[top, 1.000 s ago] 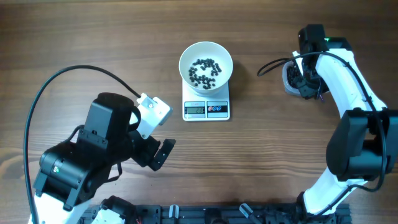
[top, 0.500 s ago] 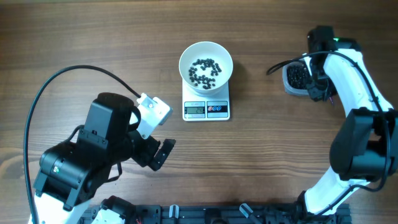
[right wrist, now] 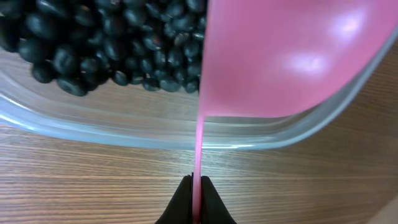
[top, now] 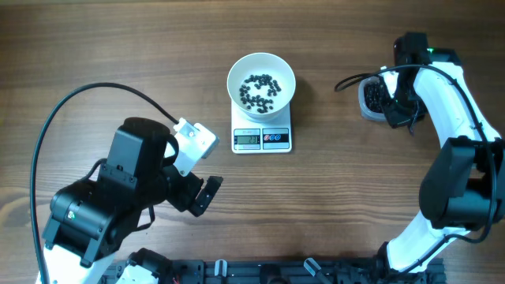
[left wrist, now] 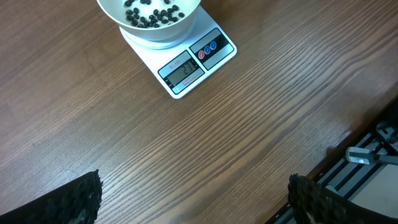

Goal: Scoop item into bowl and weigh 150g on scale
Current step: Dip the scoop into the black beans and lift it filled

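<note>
Right gripper [right wrist: 198, 200] clamped tight on pink scoop [right wrist: 292, 56] handle.
Scoop sits inside clear tub [right wrist: 124, 134] beside black beans [right wrist: 93, 43]; left gripper [left wrist: 193, 205] spread wide, empty, above table [left wrist: 249, 124]; more beans in white bowl [top: 235, 75] on scale [top: 261, 139].

Black beans [right wrist: 62, 37], clear tub [right wrist: 124, 134], pink scoop [right wrist: 292, 56], white bowl [top: 235, 79] and scale [top: 261, 140], brown wood-grain table [top: 118, 47].

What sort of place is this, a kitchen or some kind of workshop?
Probably a robotics lab bench: a left arm and right arm flank a wooden table, with a bowl of beans on a scale.
</note>
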{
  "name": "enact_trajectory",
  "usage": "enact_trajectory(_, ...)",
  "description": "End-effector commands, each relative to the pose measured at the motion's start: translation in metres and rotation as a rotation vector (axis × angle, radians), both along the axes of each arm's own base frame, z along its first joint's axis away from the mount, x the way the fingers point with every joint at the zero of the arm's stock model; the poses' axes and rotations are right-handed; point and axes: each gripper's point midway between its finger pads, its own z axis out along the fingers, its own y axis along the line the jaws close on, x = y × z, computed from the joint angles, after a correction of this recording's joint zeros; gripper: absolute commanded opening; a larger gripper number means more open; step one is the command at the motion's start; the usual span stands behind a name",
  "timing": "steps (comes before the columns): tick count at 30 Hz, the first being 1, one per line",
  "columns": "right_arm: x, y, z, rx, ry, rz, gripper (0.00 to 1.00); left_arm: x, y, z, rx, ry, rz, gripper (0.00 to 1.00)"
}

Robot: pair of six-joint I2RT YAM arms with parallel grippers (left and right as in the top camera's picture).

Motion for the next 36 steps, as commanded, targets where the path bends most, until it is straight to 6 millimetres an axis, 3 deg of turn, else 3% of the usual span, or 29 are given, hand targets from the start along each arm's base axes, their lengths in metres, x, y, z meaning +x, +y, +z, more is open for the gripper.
enact_trajectory(1,-0.003,0.016,-0.012,0.088,0.030,0.025,0.04,0.001,0.002,0.006,-0.001,-0.022,-0.001,1.00)
enact_trajectory(12,-0.009,0.048,-0.015,0.252,0.057,0.054,0.04,0.001,0.002,0.006,-0.001,-0.022,-0.001,1.00)
enact_trajectory(21,-0.011,0.059,-0.015,0.327,0.060,0.044,0.04,0.001,0.002,0.006,-0.001,-0.022,-0.001,1.00)
enact_trajectory(27,-0.014,0.062,-0.012,0.451,0.053,-0.019,0.04,0.001,0.002,0.006,-0.001,-0.022,-0.001,1.00)
enact_trajectory(36,-0.013,0.051,-0.007,0.591,0.011,-0.160,0.04,0.001,0.002,0.006,-0.001,-0.022,-0.001,1.00)
